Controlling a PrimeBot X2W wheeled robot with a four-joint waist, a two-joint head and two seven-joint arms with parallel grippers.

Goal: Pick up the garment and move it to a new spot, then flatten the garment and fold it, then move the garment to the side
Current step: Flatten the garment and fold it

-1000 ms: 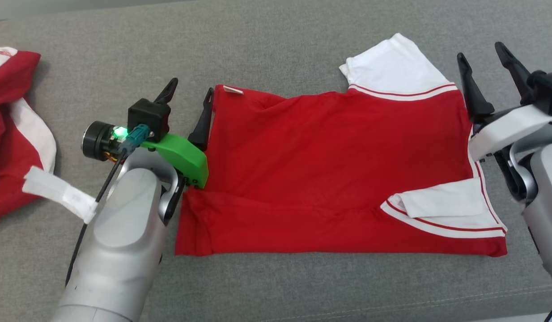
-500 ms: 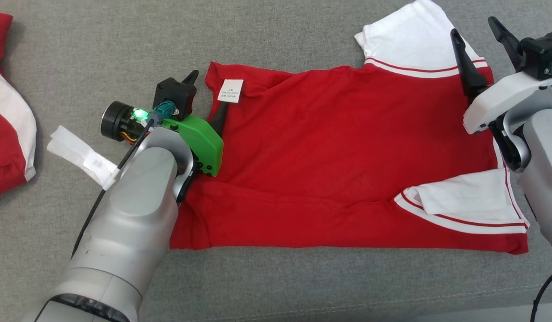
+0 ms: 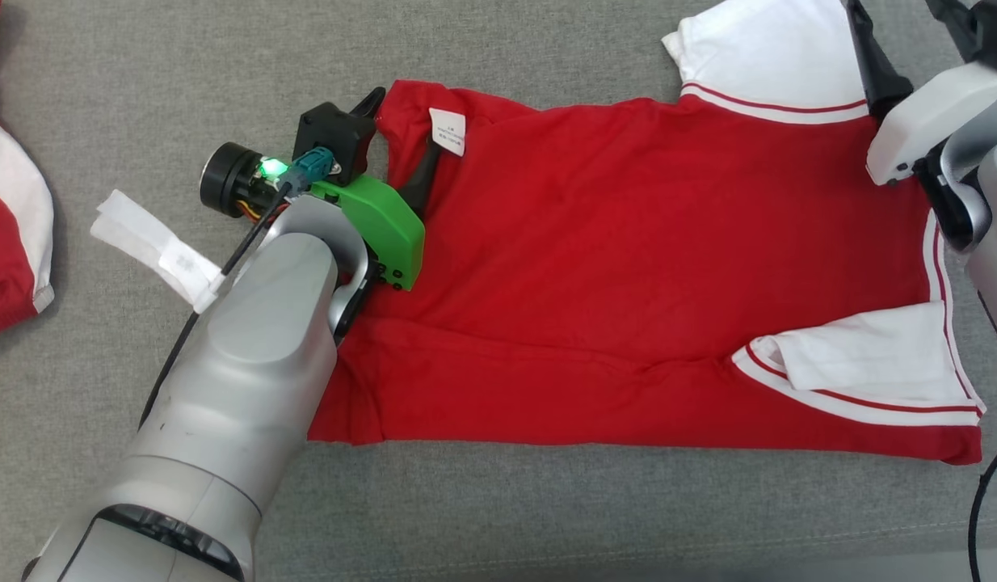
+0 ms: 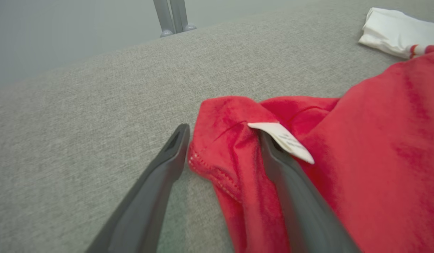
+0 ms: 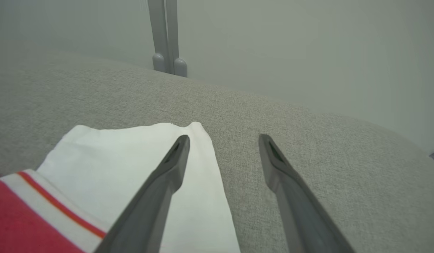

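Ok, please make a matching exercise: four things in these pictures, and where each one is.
1 left gripper
2 right gripper
3 care label
4 second red garment

A at the left edge of the head view
B open, at the white sleeve's edge
C white, on the red T-shirt
D open around the red T-shirt's corner

Pairs: 1-D, 2-B, 3-C, 4-A
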